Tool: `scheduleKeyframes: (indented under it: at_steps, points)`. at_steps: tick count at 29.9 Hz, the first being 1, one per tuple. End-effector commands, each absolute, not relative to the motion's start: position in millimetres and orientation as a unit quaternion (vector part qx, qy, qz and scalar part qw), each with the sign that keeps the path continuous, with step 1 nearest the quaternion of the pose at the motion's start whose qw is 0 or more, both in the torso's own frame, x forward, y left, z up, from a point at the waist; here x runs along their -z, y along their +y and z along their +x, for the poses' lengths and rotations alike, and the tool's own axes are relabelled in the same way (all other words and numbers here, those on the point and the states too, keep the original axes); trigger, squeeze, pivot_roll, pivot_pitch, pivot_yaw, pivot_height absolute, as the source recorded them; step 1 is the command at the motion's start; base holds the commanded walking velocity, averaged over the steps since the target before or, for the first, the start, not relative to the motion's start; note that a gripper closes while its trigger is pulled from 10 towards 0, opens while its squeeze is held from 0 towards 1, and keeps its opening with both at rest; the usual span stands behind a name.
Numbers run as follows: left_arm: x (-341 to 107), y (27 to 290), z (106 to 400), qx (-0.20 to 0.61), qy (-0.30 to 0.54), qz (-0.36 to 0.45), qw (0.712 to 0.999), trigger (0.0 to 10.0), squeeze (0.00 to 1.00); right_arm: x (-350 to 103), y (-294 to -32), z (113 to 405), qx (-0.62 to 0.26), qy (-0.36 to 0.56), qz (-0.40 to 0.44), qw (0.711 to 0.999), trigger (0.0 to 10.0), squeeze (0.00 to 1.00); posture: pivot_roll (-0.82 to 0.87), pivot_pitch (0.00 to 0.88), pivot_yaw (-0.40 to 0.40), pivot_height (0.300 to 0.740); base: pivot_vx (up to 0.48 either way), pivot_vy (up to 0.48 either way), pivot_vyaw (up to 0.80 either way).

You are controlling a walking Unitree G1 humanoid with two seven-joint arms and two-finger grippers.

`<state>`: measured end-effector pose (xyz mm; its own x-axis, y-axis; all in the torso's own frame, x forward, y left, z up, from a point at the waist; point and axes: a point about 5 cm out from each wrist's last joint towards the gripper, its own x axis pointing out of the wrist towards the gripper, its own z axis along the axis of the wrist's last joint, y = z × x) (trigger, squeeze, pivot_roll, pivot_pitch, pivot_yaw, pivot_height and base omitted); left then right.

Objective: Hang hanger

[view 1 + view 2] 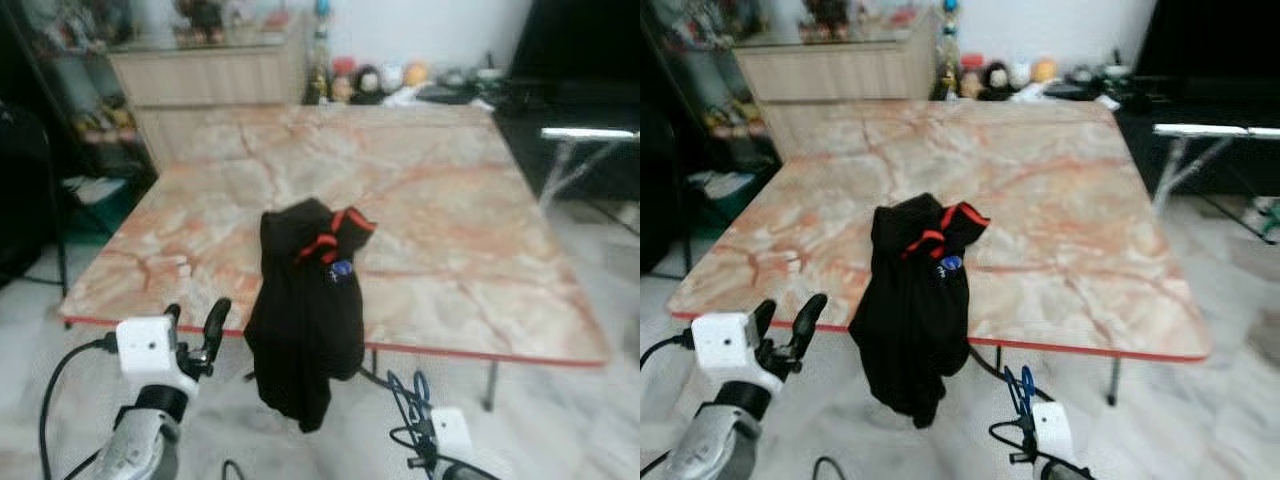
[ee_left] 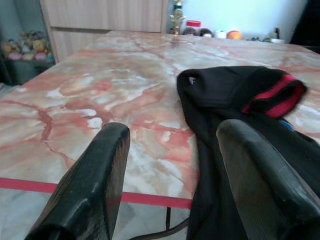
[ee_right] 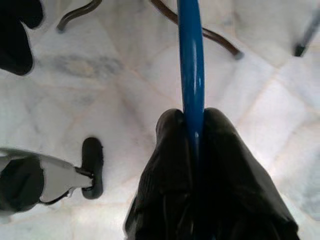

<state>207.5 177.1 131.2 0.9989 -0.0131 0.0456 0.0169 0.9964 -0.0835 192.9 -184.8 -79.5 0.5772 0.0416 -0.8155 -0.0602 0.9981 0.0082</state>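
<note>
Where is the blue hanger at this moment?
The blue hanger is clamped in the right end effector, low over the floor, right of the black garment draped over the table edge.

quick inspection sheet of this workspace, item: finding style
surface: marble-pattern table with red edge, mostly bare
job's things: blue hanger clamped in the right gripper, low by the floor; black garment with red trim draped over the table's near edge
clutter: nothing seen on the table besides the garment
grippers: left gripper open, raised before the table edge; right shut on the hanger
cables: black cable looping off the left arm
surroundings: wooden cabinet, toys behind the table, tiled floor
</note>
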Motion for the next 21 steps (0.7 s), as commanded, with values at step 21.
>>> scheduleKeyframes:
  at_steps: [21]
  points:
    - [-102, 186, 208, -0.027, 0.062, -0.004, 0.998, 10.0, 0.0, 81, -184, 190, -0.03, 0.463, -0.009, 0.886, 10.0, 0.0, -0.06, 0.0, 0.054, 0.74, -0.26, 0.0, 0.0]
